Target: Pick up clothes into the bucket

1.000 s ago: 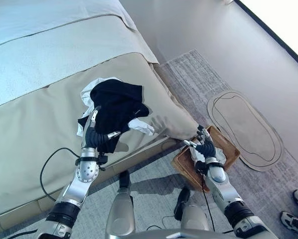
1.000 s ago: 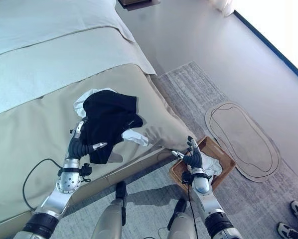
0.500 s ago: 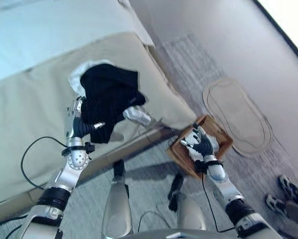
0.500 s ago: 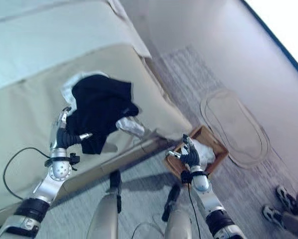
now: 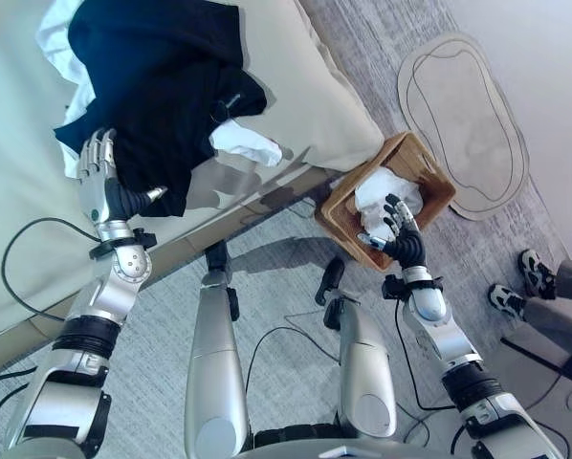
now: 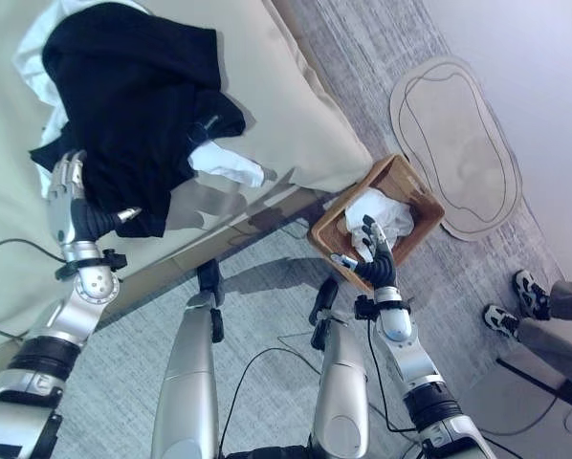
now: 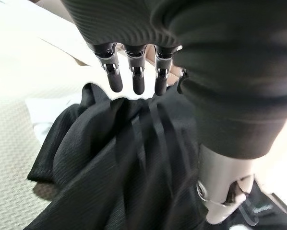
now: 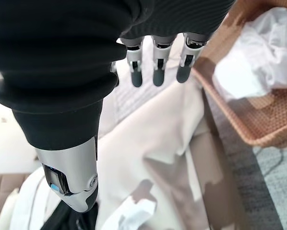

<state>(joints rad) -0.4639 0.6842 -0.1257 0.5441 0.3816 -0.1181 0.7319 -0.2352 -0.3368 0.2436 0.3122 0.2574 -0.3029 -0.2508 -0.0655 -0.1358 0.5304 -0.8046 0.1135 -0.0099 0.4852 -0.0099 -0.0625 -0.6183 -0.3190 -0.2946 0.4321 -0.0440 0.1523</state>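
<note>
The left hand point(image 5: 101, 182) is held at the near edge of the black garment point(image 5: 157, 76), fingers point(image 7: 136, 72) straight and spread, nothing gripped; in the left wrist view the fingertips are seen just above the dark folds, and contact can't really be told. The right hand point(image 5: 396, 234) is held over the near rim of the basket point(image 5: 429, 167), fingers relaxed and open too, nothing pinched.

Two pieces of clothing are counted on the bed point(image 5: 315, 105): the black garment, and a white garment point(image 5: 248, 145) mostly buried under it, poking out at the far side and at the side toward the bed's corner. The pile is kept close to the bed's foot edge, some of the black cloth drooping toward that edge. One more white cloth point(image 6: 377, 208) is already bunched inside the basket.

The basket is set on the grey carpet point(image 5: 286, 296) right off the bed's corner, nearly touching the hanging bedcover. One oval mat point(image 5: 463, 105) is laid just beyond it. A person's shoes point(image 5: 520, 282) are seen off to the right, well apart from the basket, with open carpet between.
</note>
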